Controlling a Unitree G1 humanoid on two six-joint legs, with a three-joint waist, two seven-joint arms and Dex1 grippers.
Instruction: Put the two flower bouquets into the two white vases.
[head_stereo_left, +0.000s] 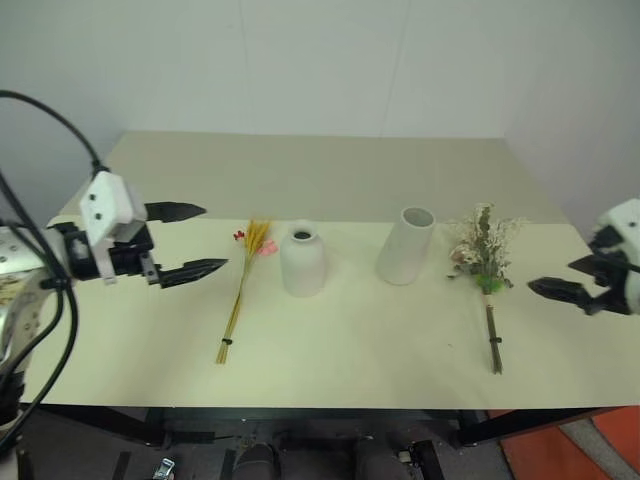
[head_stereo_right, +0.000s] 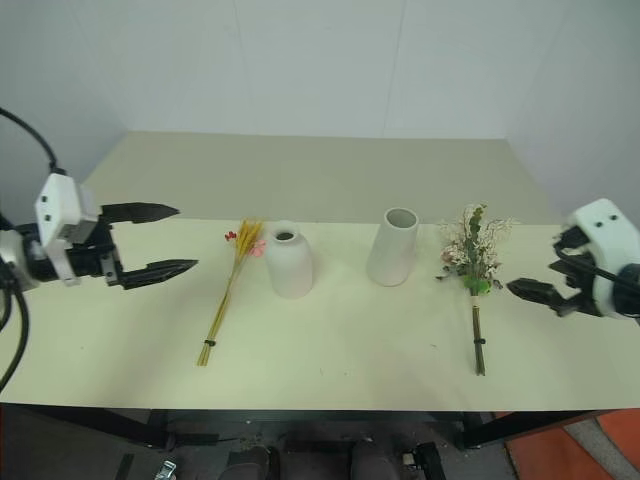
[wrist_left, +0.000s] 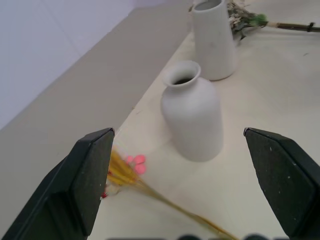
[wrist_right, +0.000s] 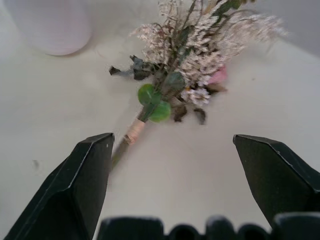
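Both bouquets flat on table: slim bouquet beside short vase, bushy bouquet beside tall vase. Left gripper and right gripper spread apart, empty.

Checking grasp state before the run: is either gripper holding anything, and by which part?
Nothing held. Left gripper and right gripper both have their fingers open and empty; both bouquets lie on the table.
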